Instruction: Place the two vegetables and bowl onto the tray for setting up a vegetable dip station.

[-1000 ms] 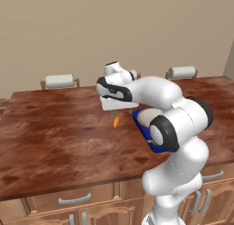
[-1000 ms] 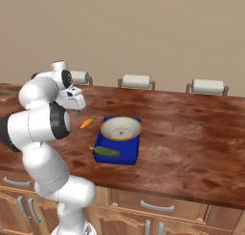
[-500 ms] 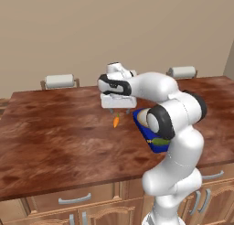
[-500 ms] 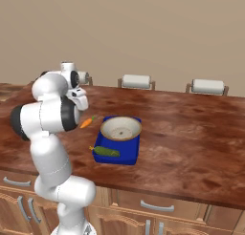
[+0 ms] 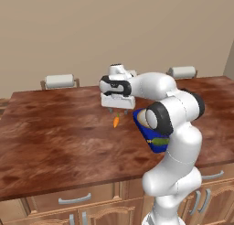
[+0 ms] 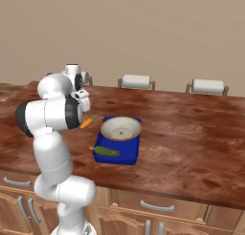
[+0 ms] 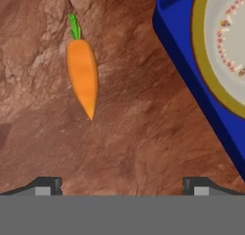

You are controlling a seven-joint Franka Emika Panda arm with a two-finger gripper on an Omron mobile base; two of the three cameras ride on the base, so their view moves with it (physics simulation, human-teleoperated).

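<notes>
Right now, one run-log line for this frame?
gripper: open, above carrot | carrot: on counter beside tray | bowl: on tray | cucumber: on tray | left: carrot

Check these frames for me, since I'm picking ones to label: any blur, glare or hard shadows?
Hand view: sharp and evenly lit; carrot crisp on the wood, no strong shadow, tray and bowl cut off by the frame. Left base view: clear, but the arm hides most of the tray. Right base view: soft even light, no glare, cucumber small but distinct.
</notes>
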